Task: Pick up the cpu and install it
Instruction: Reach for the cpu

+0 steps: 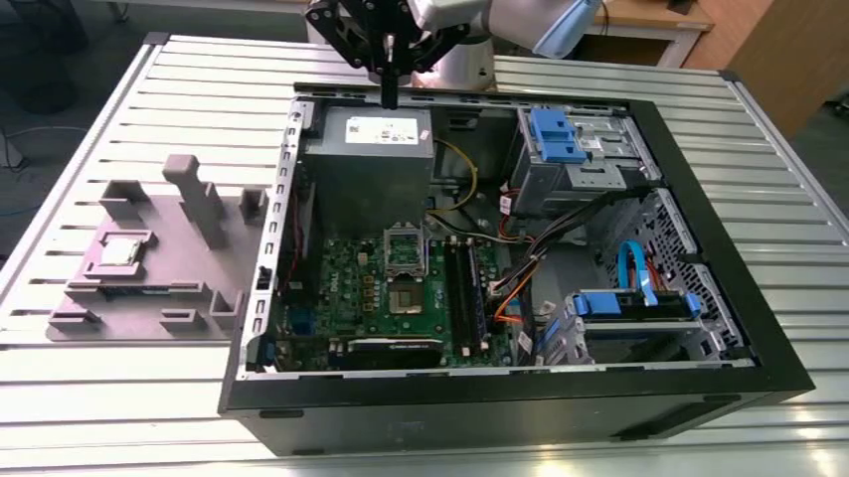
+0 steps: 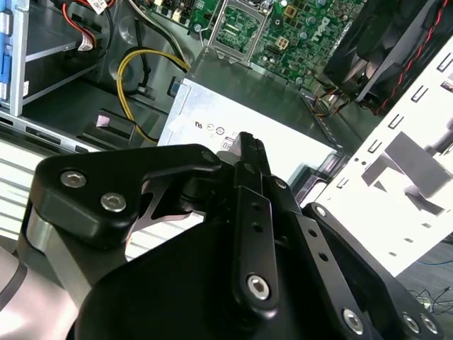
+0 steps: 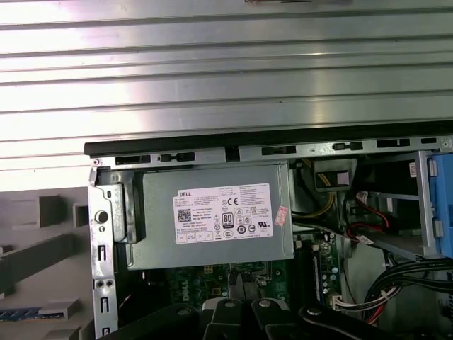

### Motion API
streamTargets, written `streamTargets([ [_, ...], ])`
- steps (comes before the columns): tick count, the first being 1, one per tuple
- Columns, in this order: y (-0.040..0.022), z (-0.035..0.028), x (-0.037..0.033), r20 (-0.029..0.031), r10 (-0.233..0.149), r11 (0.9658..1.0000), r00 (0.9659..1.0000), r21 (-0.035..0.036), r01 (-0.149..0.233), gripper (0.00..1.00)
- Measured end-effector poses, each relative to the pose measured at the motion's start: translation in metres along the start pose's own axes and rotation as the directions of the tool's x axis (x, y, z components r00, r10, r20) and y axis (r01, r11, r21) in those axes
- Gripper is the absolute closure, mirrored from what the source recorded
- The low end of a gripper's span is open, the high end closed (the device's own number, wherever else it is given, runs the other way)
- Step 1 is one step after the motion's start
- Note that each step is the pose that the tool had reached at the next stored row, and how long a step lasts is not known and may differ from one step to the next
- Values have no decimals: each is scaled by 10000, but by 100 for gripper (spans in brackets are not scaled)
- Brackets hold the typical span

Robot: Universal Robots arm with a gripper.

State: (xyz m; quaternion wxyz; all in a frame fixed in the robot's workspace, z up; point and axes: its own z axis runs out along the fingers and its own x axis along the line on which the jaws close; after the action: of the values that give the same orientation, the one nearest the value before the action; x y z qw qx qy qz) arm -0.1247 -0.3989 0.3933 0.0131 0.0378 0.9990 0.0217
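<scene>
Gripper (image 1: pixel 389 99) hangs upper centre, exterior view, pointing down, fingers pressed together, empty. Cpu (image 1: pixel 119 248) mid-left: flat silver square.

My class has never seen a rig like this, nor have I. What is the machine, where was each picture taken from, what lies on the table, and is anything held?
The machine is a robot arm ending in a gripper, a clamp with two jaws. The exterior view looks down on the scene from a camera off the arm; both wrist views come from cameras riding on the arm. On the slatted table lies an open computer case. On the exterior view's left is a grey holder with the cpu, a small silver square, resting in it. The gripper hovers above the grey power-supply box, jaws shut, holding nothing.
</scene>
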Motion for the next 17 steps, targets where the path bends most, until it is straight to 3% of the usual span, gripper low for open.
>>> streamTargets([
  [17, -3, -2, 68, 0, 1, 10000, 10000, -1, -1, 89],
])
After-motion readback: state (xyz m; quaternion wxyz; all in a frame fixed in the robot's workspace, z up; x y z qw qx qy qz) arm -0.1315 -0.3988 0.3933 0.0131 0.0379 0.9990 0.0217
